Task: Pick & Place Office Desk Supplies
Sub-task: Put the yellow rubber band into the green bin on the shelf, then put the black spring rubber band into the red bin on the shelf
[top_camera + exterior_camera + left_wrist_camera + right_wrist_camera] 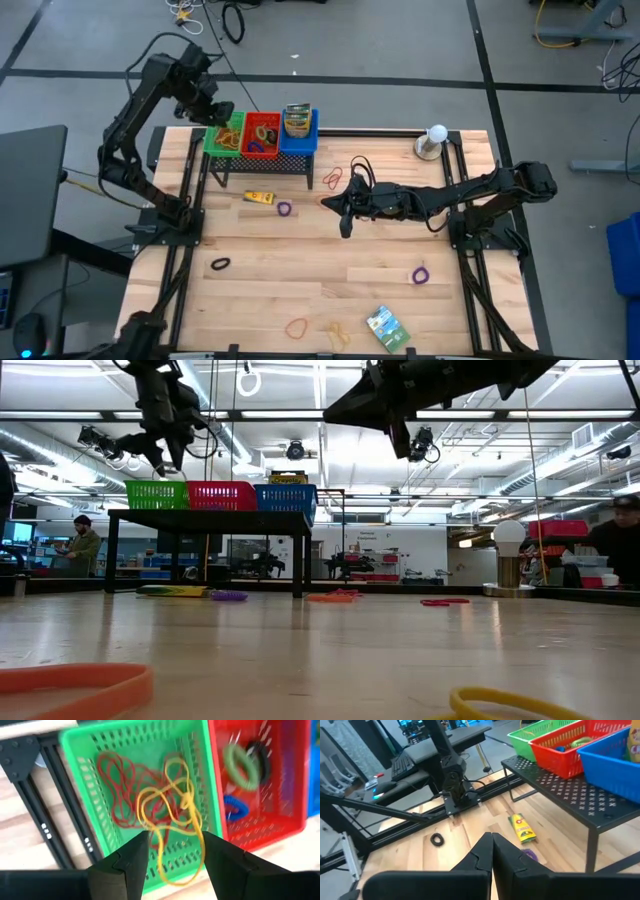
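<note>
Three baskets stand in a row on a black rack (262, 160): green (212, 142), red (262, 135) and blue (300, 142). My left gripper (225, 122) (172, 857) is open above the green basket (100, 750), where tangled yellow bands (172, 805) and red bands (117, 785) lie. My right gripper (326, 204) (492, 840) is shut and holds nothing, in the air over the table's middle. On the table lie a crayon box (260, 197) (522, 827), purple bands (285, 209) (420, 274), a black band (220, 264) (437, 839), red bands (333, 178), an orange band (296, 326), a yellow band (338, 331) and a green packet (387, 327).
The red basket (300, 820) holds green, black and blue bands; the blue one holds printed packets (296, 120). A white ball on a round base (435, 140) stands at the far right corner. Black frame rails (190, 200) run along the table's left and right sides.
</note>
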Robot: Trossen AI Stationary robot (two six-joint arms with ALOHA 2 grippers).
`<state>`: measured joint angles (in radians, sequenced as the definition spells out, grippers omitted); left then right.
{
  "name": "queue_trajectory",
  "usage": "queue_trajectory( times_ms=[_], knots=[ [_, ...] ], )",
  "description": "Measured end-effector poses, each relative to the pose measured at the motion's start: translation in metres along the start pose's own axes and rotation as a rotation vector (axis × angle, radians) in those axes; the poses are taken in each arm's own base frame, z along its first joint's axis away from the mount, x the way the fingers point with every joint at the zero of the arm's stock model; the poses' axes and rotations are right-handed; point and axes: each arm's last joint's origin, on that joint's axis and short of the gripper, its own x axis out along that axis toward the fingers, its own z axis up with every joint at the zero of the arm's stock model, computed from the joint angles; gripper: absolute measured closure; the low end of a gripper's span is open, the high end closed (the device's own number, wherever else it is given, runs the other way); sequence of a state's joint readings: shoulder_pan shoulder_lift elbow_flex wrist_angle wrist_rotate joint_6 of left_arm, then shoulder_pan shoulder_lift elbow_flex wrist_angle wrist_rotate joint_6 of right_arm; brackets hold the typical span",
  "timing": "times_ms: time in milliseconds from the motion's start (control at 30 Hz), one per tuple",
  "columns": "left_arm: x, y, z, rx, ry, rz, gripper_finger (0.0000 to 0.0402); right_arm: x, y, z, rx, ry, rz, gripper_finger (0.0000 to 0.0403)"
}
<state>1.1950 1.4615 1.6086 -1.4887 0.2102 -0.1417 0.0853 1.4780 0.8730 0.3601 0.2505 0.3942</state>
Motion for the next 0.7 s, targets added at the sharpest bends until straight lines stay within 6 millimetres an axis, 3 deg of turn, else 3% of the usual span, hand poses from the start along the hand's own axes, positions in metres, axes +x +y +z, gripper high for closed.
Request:
queue_trajectory(
  times_ms=[133, 500, 600, 700],
  knots=[
    [0.007, -0.005, -0.005, 0.045, 0.117, -0.014, 0.0208, 0.000, 0.001, 0.000, 0.018, 0.011, 0.024, 0.0397],
    [0.003, -0.008, -0.008, 0.124, 0.101, -0.041, 0.0147, 0.000, 0.000, -0.002, 0.014, 0.034, 0.020, 0.0396],
    [-0.007, -0.018, -0.009, 0.206, 0.056, -0.049, 0.0143, 0.000, 0.000, -0.003, 0.010, 0.044, 0.015, 0.0396],
    [-0.032, -0.031, -0.022, 0.290, -0.033, -0.082, 0.0162, 0.000, -0.001, -0.005, -0.002, 0.062, 0.007, 0.0396]
  ],
)
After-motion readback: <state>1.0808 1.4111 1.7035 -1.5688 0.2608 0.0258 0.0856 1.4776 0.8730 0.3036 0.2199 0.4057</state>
